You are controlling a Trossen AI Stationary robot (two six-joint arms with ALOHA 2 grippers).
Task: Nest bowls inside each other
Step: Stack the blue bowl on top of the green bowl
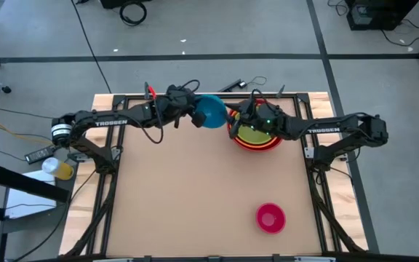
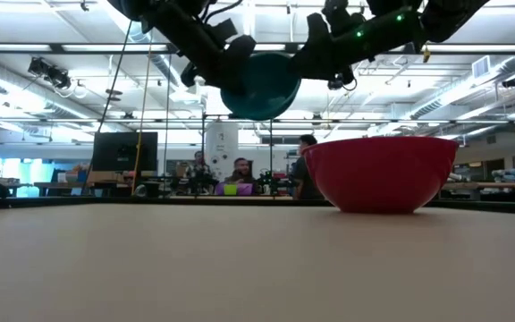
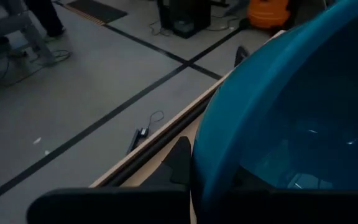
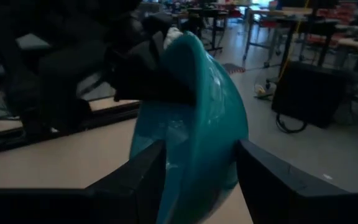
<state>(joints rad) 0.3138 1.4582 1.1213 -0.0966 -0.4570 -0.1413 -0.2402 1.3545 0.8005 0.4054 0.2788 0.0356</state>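
Observation:
The blue bowl (image 1: 211,110) hangs tipped on its side above the table's far middle, with my left gripper (image 1: 197,115) shut on it. My right gripper (image 4: 194,180) is open; its fingers stand on either side of the bowl's lower part (image 4: 197,162), and I cannot tell whether they touch it. Just right of the blue bowl, the red bowl (image 2: 380,172) stands on its base with the orange bowl and the yellow-green bowl (image 1: 252,134) nested in it. The pink bowl (image 1: 270,217) sits alone near the front right. My left gripper holds the blue bowl by its wall at the rim (image 3: 194,155), one finger (image 3: 179,163) outside and the other inside. The fingers come nearly level from the table's left. The bowl is lifted clear, its opening turned sideways.
Black frame rails run along the table's edges (image 1: 115,156). A cable and a small dark object (image 1: 231,86) lie at the far edge. The wide brown tabletop (image 1: 188,189) lies between the stack and the near edge. People sit beyond the table (image 2: 240,174).

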